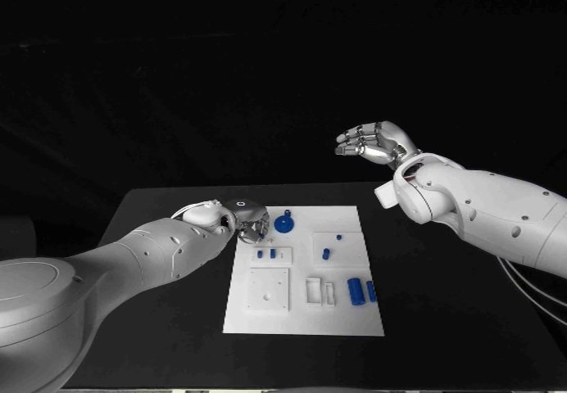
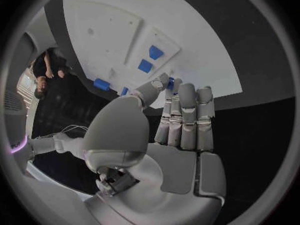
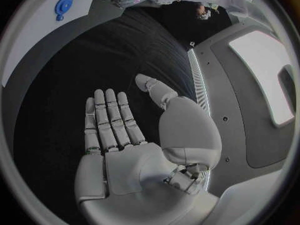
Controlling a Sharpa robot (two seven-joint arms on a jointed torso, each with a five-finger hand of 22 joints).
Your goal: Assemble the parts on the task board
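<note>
Black table [image 1: 154,327], task board [image 1: 355,319] mid. My left hand [image 1: 240,221] at board's far-left edge, fingers together; pinching a blue part? Can't tell. Round blue part [image 1: 285,222] just right of it. Right hand [image 1: 376,142] raised far off, holding nothing; left's nearer.

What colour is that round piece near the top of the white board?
Blue. The round piece shows best in the right wrist view.

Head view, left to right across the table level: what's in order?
Left hand at the board's left edge → round blue part → task board → right hand, raised off to the right.
</note>
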